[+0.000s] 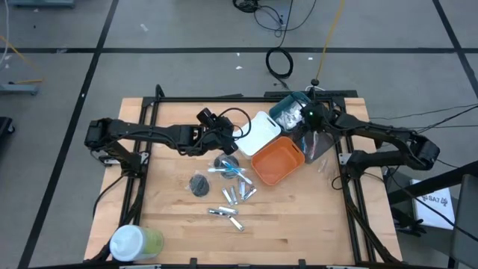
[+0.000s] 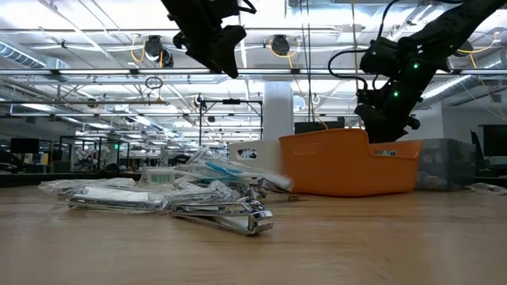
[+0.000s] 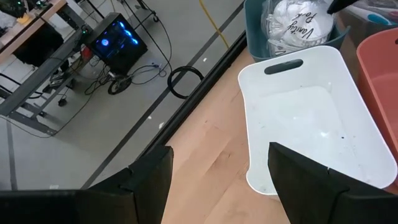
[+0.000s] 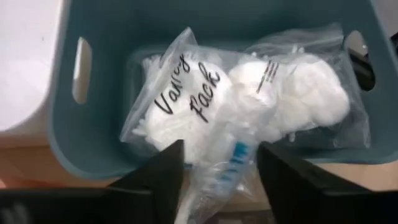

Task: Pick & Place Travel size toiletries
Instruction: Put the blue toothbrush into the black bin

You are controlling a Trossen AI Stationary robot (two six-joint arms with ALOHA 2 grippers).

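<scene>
The travel size toiletries lie in a loose heap on the table's middle: silver tubes (image 1: 233,196), clear-wrapped blue-white sticks (image 1: 228,171) and a dark grey disc (image 1: 200,184). In the low view the heap (image 2: 166,196) lies flat on the wood. My right gripper (image 4: 221,180) hangs open over the teal bin (image 1: 287,110). A clear-wrapped blue-white stick (image 4: 233,158) sits between its fingers, atop the bagged cotton there. My left gripper (image 3: 217,186) hovers open beside the white bin (image 3: 305,124), with nothing between its fingers. My right gripper slants down into the teal bin from the table's right. The clear-wrapped stick (image 4: 219,163) lies lengthwise in the gap between the spread fingers (image 4: 163,177). Whether either finger touches its wrapper, I cannot tell. The stick's far end rests on the cotton bags.
Teal bin holds bags of cotton marked "Vanity Pack" (image 4: 180,93). An orange bin (image 1: 278,161) and a dark bin (image 1: 319,146) stand on the table's right, next to the white bin (image 1: 258,133). A large white-and-green cylinder (image 1: 136,243) lies at the near left corner.
</scene>
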